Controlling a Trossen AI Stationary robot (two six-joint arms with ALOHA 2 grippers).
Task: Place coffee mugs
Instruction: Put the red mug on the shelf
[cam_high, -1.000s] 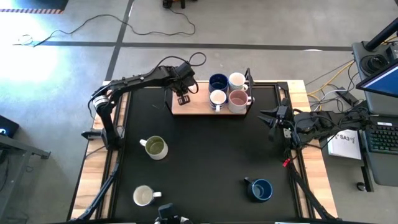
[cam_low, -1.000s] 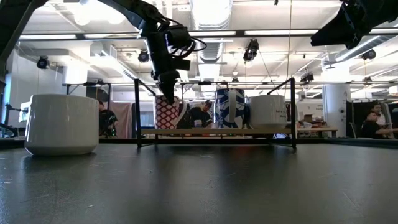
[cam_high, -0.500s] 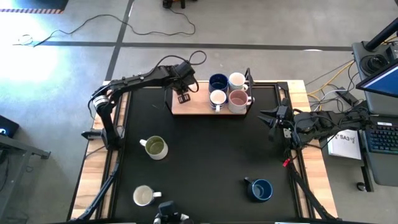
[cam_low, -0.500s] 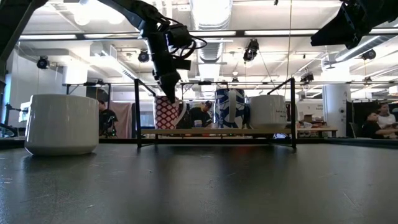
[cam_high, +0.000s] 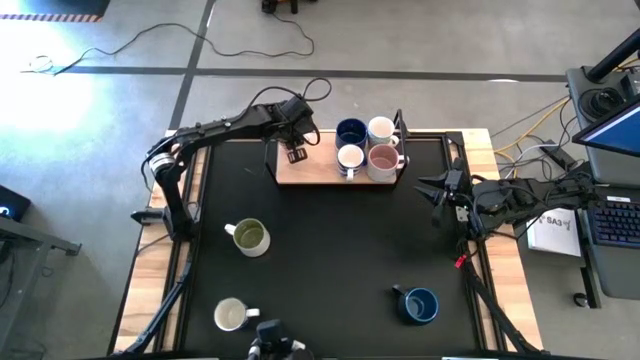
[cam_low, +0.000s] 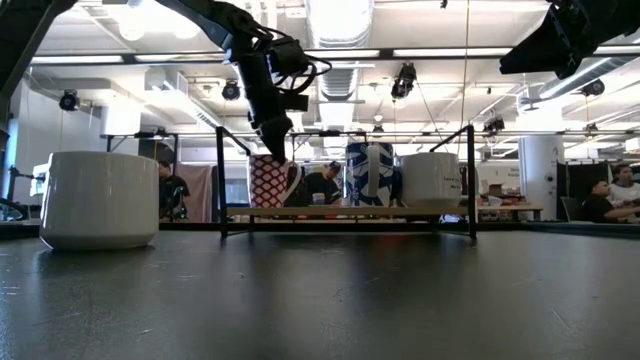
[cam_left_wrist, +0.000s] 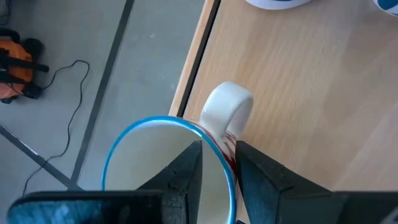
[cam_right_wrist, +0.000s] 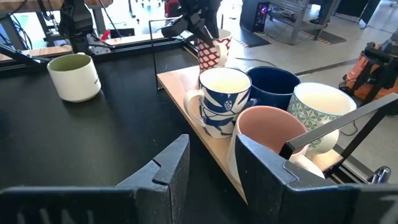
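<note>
Left wrist view only: left gripper (cam_left_wrist: 216, 163) fingers loosely straddle red-print mug (cam_left_wrist: 180, 158) rim; right gripper (cam_right_wrist: 208, 155) parted, empty.

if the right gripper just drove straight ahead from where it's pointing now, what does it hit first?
Probably the pink mug on the wooden tray: the right gripper points at it, and it is the nearest one. Depth is hard to judge.

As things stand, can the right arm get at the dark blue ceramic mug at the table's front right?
Probably yes. The dark blue ceramic mug stands alone on bare black table, on the right arm's side. The right gripper hangs open by the table's right edge, holding nothing, with nothing between them.
</note>
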